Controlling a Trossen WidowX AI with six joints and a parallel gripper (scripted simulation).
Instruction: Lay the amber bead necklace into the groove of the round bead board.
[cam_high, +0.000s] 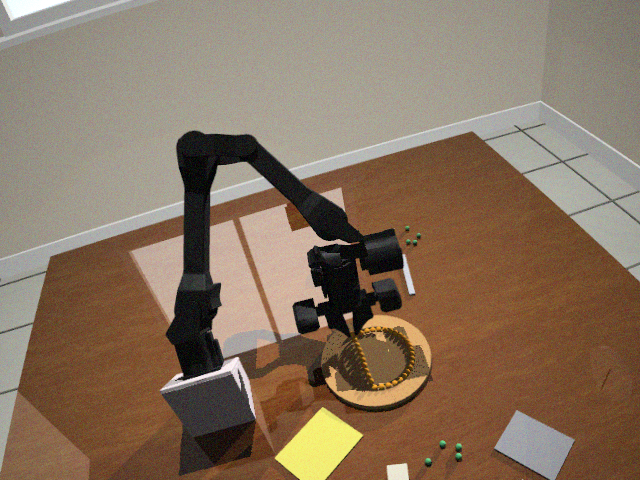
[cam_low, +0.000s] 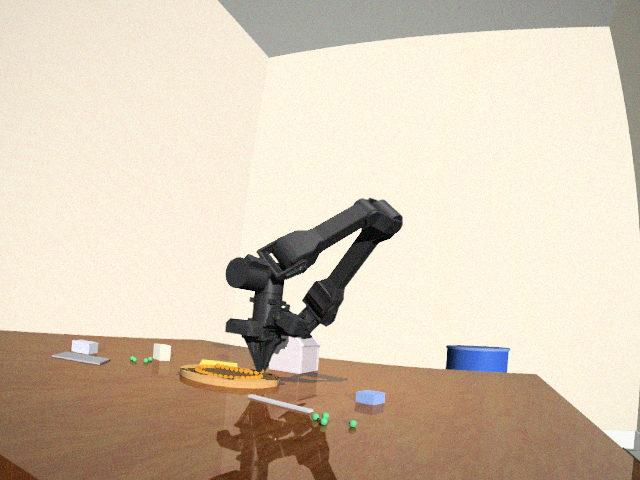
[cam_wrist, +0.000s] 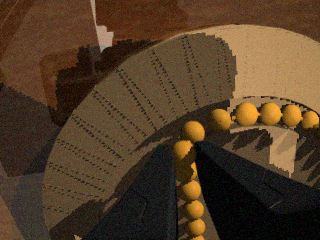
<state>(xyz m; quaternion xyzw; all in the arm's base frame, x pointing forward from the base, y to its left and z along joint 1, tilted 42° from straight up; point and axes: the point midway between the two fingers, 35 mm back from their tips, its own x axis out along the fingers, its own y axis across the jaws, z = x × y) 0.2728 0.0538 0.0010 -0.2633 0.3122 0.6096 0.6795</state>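
Observation:
The amber bead necklace (cam_high: 412, 356) (cam_wrist: 246, 114) lies on the round bead board (cam_high: 361, 401) (cam_low: 227, 382) (cam_wrist: 280, 55). Its right side curves along the groove in the top view. Its left side runs nearly straight across the inside of the board, off the groove's curve. My gripper (cam_high: 354, 335) (cam_low: 261, 371) (cam_wrist: 183, 146) points down over the far left part of the board, shut on the necklace near its far left bend. The beads at the fingertips look slightly raised. The fingers partly hide the held beads, and shadow darkens the left groove.
A yellow slab (cam_high: 318, 444) and a cream block (cam_high: 397, 471) are on the near side. A grey plate (cam_high: 535, 445) is at the near right. Small green beads (cam_high: 442, 443) (cam_low: 353, 423) lie in two groups. A white bar (cam_high: 408, 274) (cam_low: 279, 403) lies beyond the board. A blue block (cam_low: 370, 397) is also there.

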